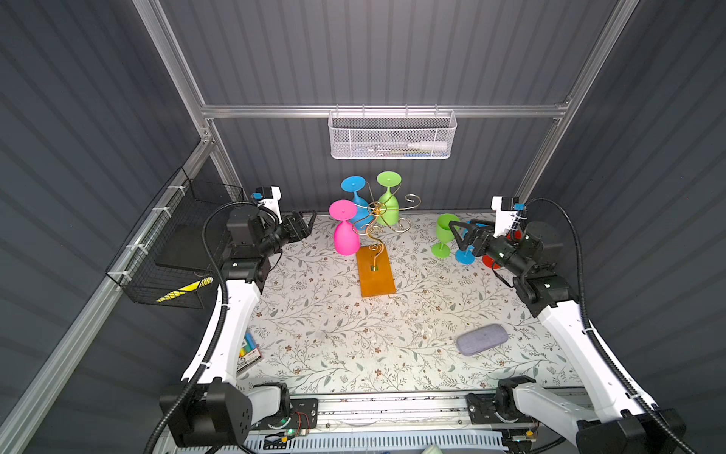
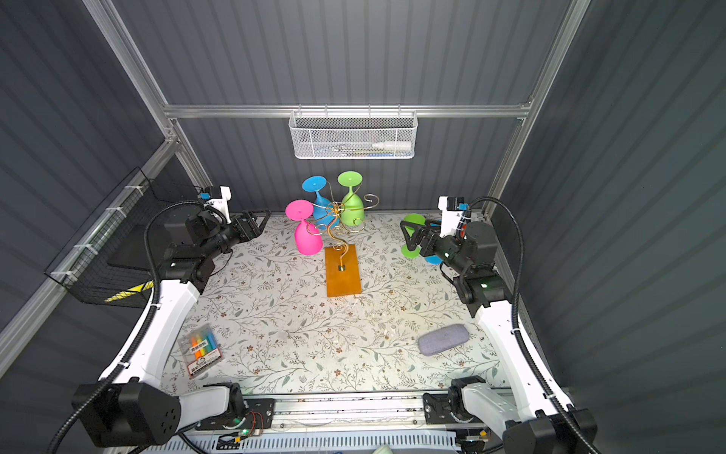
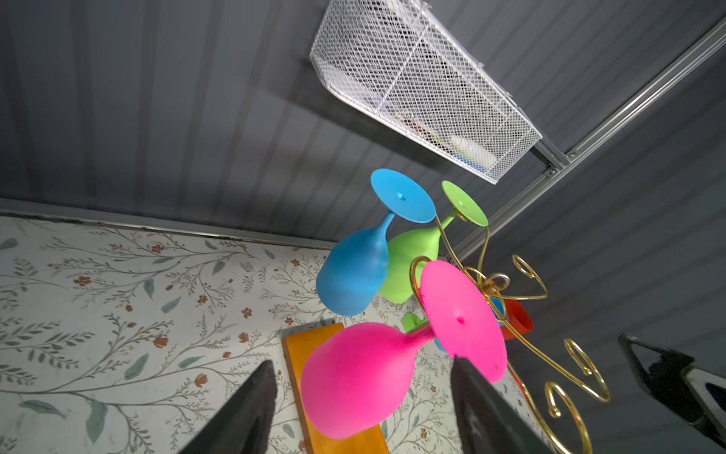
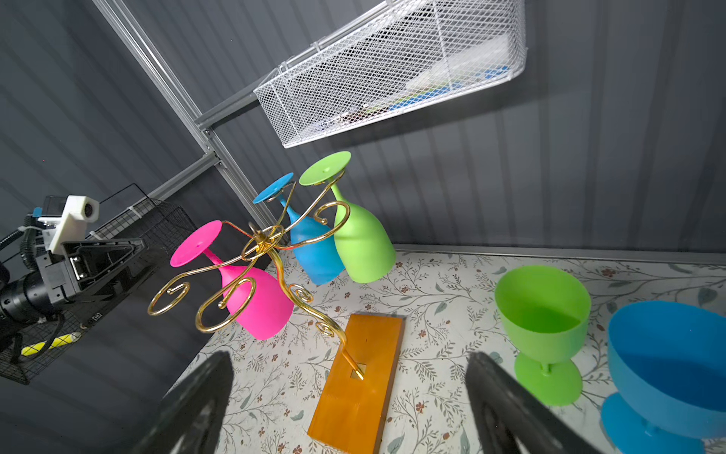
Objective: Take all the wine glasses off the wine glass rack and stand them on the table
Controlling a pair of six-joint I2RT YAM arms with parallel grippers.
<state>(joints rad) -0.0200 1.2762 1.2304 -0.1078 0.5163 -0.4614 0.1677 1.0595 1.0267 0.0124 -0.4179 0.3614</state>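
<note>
Across the pale floral-patterned surface (image 1: 334,334), closed in by dark grey ribbed walls (image 1: 353,51) and an aluminium frame (image 1: 373,111), a grey oblong fabric case (image 1: 482,339) lies at lower right and a clear pack of coloured markers (image 2: 200,348) at lower left. A white mesh basket (image 1: 393,135) hangs at upper centre and a black wire basket (image 1: 173,251) at far left. Just above the centre of both top views stands the thin gold wire wine glass rack (image 1: 378,208) on its amber-orange rectangular base (image 1: 375,275). A pink plastic wine glass (image 1: 345,239), a blue plastic wine glass (image 1: 358,202) and a green plastic wine glass (image 1: 389,210) hang bowl-down from its scroll arms. The left pincer (image 1: 308,225), jaws apart and empty, sits left of the pink glass, near but clear of it. The right pincer (image 1: 459,236), jaws wide and empty, sits right of the rack, apart from it and just beside an upright green goblet (image 1: 446,232) and an upright blue goblet (image 4: 668,361).
</note>
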